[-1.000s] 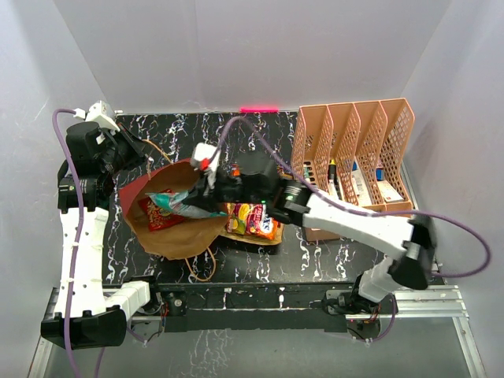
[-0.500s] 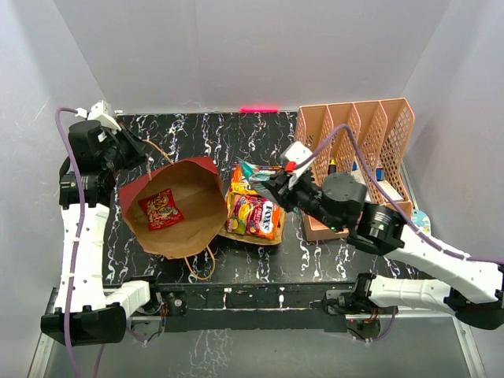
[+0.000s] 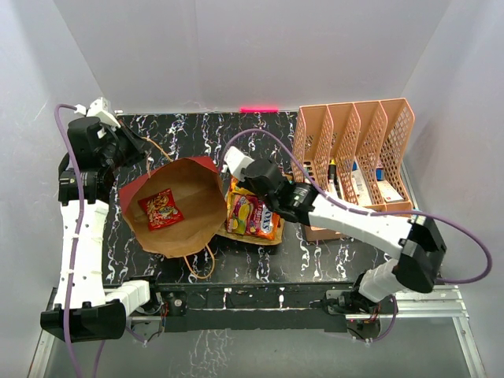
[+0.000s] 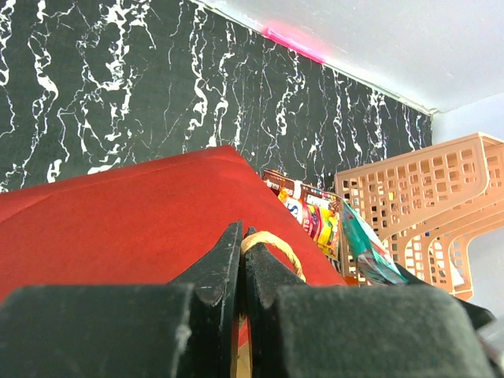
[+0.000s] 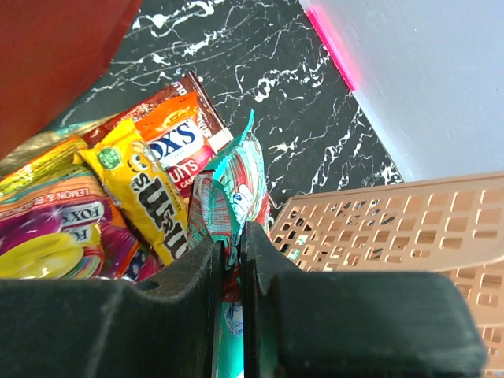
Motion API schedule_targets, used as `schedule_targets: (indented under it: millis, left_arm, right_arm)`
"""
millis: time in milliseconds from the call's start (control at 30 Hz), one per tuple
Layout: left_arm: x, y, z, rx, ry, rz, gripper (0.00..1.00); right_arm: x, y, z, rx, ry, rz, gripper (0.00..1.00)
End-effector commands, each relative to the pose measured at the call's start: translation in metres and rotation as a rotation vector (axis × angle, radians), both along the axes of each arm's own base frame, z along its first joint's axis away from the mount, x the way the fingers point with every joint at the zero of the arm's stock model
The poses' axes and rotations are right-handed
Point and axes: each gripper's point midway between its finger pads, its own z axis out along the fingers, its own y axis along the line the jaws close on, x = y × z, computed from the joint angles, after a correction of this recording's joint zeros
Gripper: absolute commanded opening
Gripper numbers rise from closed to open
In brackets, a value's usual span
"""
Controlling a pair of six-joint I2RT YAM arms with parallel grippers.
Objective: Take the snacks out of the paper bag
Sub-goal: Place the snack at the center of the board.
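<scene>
My left claw (image 4: 242, 236) is clenched on the cord handle (image 4: 272, 240) at the 11 o'clock rim of the paper bag (image 3: 189, 228). The bag's mouth gapes up toward the overhead camera, and one red packet (image 3: 160, 209) lies flat inside. My right claw (image 5: 230, 236) pinches the teal packet (image 5: 236, 177) by its near end, with its long axis running out ahead of the fingers, above the pile of snacks (image 3: 252, 216). That pile sits at 3 o'clock of the bag, just beside its rim. The pink organiser (image 3: 354, 142) crowds the pile's 3 o'clock side. Bare table (image 3: 260, 134) lies at 12 o'clock.
</scene>
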Motion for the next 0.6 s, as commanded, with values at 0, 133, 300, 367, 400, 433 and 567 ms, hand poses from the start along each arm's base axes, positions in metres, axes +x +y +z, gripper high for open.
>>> schedule_targets:
  millis: [0,133,300,367,400,433,567]
  left_arm:
    - [-0.005,0.002,0.020,0.026,-0.054,0.005,0.00]
    - [-0.006,0.003,0.021,0.028,-0.058,0.010,0.00]
    - [-0.009,0.005,0.022,0.035,-0.060,0.017,0.00]
    - [-0.010,0.005,0.022,0.039,-0.059,0.019,0.00]
    - [-0.010,0.006,0.022,0.043,-0.059,0.025,0.00]
    - [-0.010,0.008,0.022,0.046,-0.059,0.031,0.00]
    - [-0.011,0.009,0.020,0.049,-0.057,0.039,0.00]
  right_arm:
    - [0.024,0.020,0.050,0.066,-0.140,-0.006,0.07]
    - [0.028,0.039,0.027,0.070,-0.091,0.024,0.07]
    - [0.027,0.060,-0.001,0.099,-0.011,0.062,0.07]
    - [0.026,0.065,-0.019,0.090,0.036,0.068,0.07]
    - [0.024,0.067,-0.026,0.092,0.062,0.069,0.07]
    - [0.021,0.069,-0.034,0.096,0.091,0.075,0.07]
    - [0.007,0.083,-0.059,0.142,0.202,0.118,0.07]
